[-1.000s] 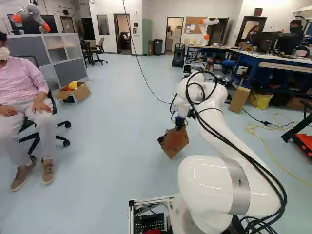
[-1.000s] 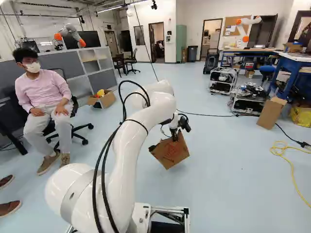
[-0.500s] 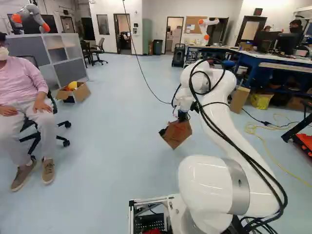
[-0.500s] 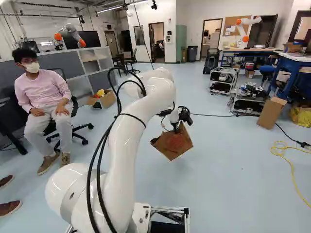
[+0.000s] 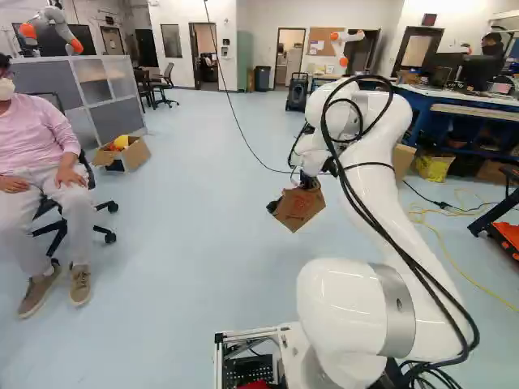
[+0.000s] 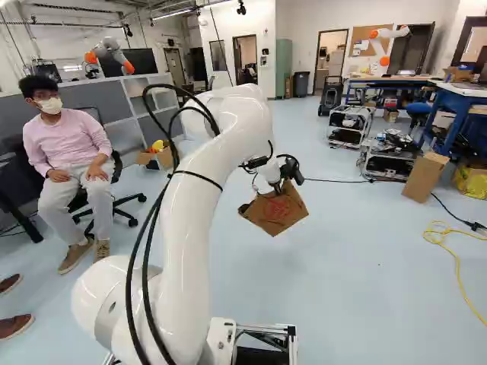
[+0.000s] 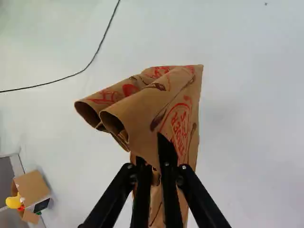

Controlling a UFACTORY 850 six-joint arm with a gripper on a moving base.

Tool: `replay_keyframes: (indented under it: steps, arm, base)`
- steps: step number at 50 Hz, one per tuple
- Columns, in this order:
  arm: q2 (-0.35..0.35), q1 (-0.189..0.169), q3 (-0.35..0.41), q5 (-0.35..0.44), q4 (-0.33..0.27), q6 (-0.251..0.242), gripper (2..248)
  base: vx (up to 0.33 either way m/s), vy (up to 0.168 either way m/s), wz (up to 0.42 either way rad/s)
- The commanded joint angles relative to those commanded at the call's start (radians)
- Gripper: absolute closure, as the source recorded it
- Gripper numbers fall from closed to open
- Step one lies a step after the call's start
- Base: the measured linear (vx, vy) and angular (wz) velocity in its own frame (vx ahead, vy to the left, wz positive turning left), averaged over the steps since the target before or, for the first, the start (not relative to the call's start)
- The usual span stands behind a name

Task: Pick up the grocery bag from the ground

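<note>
Right base view: gripper [image 6: 279, 189] with the tilted grocery bag [image 6: 272, 215].
Jaws pinch its brown paper; it seems off the floor [image 6: 350, 281].

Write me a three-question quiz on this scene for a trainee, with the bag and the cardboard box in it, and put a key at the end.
1. True or false: the tool is shut on the paper bag.

2. Multiple choice: what is the main colour of the rounded item showing in the open cardboard box?
A) blue
B) yellow
C) purple

3. Fill in the missing word: in the wrist view, the lettering on the bag is printed in ____.

Key: 1 true; 2 B; 3 red.
</note>
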Motion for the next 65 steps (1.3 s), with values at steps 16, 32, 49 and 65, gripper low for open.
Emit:
replay_keyframes:
  steps: [16, 32, 49, 65]
  arm:
    - [0.121, -0.002, 0.103, 0.11, 0.0, 0.0, 224]
    - [0.24, -0.006, 0.197, 0.22, 0.0, 0.0, 224]
    - [0.37, -0.015, 0.296, 0.336, 0.0, 0.0, 224]
    - [0.492, -0.025, 0.389, 0.432, 0.0, 0.0, 224]
  base:
    - [0.0, 0.0, 0.0]
    - [0.0, 0.0, 0.0]
    - [0.0, 0.0, 0.0]
    - [0.0, 0.0, 0.0]
